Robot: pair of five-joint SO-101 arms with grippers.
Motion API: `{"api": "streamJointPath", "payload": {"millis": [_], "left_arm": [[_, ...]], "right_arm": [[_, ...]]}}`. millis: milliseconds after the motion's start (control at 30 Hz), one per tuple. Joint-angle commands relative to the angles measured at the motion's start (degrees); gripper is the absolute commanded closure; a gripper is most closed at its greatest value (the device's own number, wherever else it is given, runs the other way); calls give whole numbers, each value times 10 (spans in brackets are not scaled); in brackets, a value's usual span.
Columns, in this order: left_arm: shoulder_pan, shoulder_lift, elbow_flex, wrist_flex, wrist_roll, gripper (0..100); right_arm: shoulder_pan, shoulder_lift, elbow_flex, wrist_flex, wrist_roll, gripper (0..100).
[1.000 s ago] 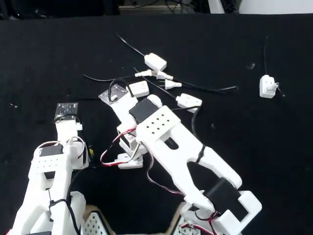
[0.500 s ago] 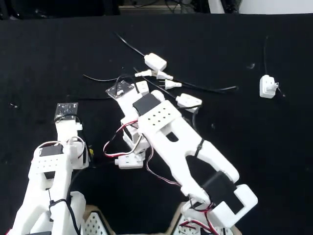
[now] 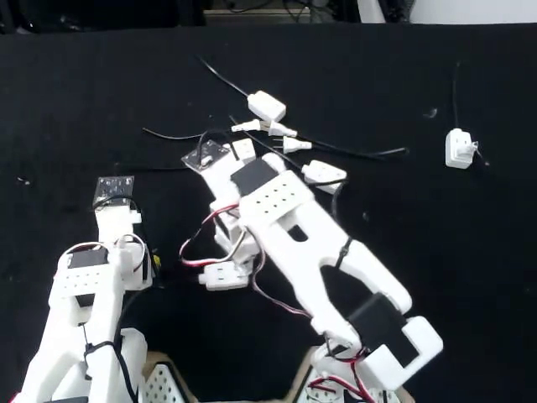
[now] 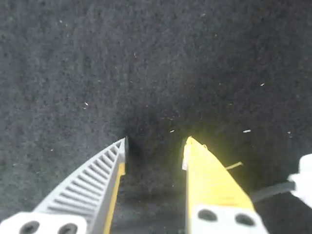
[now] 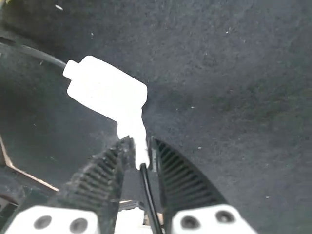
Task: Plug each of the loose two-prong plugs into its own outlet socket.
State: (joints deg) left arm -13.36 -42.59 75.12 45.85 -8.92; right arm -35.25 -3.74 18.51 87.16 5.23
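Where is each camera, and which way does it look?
High view: fixed above, looking down at the table; left arm, right arm show.
Left wrist view: on left arm, facing table; open left pincer shows.
Right wrist view: on right arm, facing a plug the right pincer grips.
Shared: high and right wrist views show that plug.

White arms (image 3: pixel 310 243) carry black servos (image 3: pixel 252 178) and red wires (image 3: pixel 197 243); the left pincer (image 4: pixel 156 144) has a yellow finger (image 4: pixel 209 175).

table (image 3: pixel 470 277): black | plug (image 5: pixel 109 92): white | left claw (image 4: pixel 156 142): yellow (one finger grey)
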Motion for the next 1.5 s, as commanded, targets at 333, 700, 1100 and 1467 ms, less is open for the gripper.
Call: {"api": "streamJointPath", "payload": {"millis": [333, 700, 1100, 1467], "left_arm": [[-4, -5, -4, -9, 8, 805], [-3, -5, -4, -8, 8, 805], [-4, -5, -4, -8, 8, 805], [-4, -5, -4, -8, 8, 805]], "right_arm": [[31, -52, -52, 54, 59, 988], [-28, -51, -15, 17, 17, 988], [14, -51, -15, 7, -25, 988], [16, -51, 41, -40, -35, 988]]}}
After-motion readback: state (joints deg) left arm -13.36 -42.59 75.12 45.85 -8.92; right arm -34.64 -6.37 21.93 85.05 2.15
